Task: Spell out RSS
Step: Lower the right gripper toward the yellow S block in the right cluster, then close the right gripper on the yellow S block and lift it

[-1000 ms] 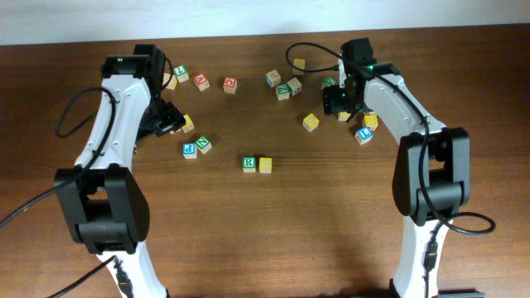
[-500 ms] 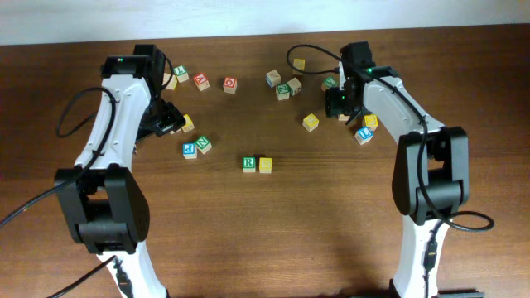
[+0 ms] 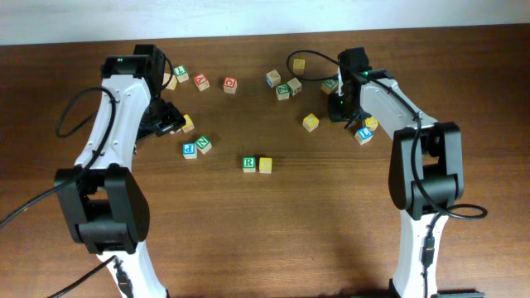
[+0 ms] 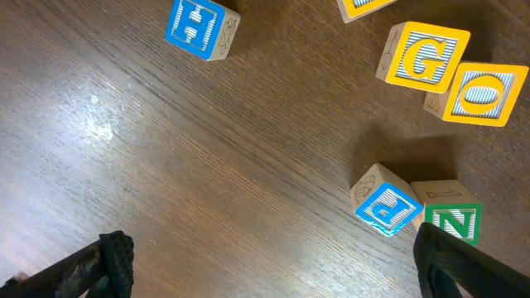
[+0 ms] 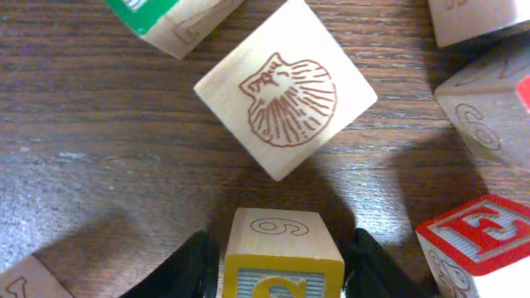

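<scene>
A dark wooden table point(image 3: 331, 232) is carrying scattered lettered cubes. At the far right cluster, the right gripper point(image 5: 281, 269) is pointing straight down, its fingers point(image 5: 192, 266) closing on opposite sides of a yellow-faced cube point(image 5: 281, 248) with a small gap still showing. The cube's letter is cut off by the frame edge. A shell cube point(image 5: 286, 87) is lying just beyond it, and a red E cube point(image 5: 484, 236) is crowding its right side.

Well apart, toward the table's middle, the R cube point(image 3: 249, 164) is sitting with a placed yellow cube point(image 3: 265, 165) just off its right face. The free end of that row is facing the right arm, so the carry probably runs toward the centre and the robot.

The left gripper point(image 4: 277, 269) is hanging wide apart and empty over other cubes.
</scene>
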Tool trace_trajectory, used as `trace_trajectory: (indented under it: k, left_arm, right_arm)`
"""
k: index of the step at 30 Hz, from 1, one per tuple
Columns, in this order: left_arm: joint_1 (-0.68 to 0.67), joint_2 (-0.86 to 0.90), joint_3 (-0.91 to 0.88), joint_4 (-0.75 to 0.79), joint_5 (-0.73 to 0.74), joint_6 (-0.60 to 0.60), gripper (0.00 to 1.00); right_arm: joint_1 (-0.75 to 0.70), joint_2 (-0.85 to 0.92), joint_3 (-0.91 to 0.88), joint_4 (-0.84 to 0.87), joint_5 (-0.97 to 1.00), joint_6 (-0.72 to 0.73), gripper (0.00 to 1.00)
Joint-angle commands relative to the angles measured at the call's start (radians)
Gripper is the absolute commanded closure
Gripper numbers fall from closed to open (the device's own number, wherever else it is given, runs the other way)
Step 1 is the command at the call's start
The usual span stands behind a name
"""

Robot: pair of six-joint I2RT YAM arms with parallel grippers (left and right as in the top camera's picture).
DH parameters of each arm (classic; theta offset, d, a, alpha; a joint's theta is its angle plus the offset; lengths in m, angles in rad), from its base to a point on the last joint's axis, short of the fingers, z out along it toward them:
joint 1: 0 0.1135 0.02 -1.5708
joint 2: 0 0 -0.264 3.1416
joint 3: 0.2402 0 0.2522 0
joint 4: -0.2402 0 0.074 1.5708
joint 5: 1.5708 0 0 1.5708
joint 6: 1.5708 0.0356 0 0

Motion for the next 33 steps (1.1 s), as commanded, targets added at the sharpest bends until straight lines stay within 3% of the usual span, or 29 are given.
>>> trace_trajectory:
  k: [1,11,17,28,33]
  left_arm:
    - [0.004,0.011,-0.003,-0.001,-0.004,-0.003,0.01]
    - [0.004,0.011,-0.003,-0.001,-0.004,-0.003,0.01]
    - [0.004,0.011,-0.003,0.000,-0.004,-0.003,0.01]
    - [0.004,0.011,-0.003,-0.001,-0.004,-0.003,0.01]
    - [0.004,0.011,-0.003,-0.001,-0.004,-0.003,0.01]
  right_arm:
    - [-0.001,0.004,-0.010,-0.011,0.000,0.022,0.61]
    - [-0.001,-0.030,0.014,-0.031,0.000,0.022,0.74]
    - [-0.001,-0.032,0.053,-0.077,0.000,0.022,0.74]
    - [0.001,-0.126,0.249,-0.336,-0.026,0.048,0.74]
    - [0.001,-0.238,0.252,-0.467,-0.173,0.108,0.75]
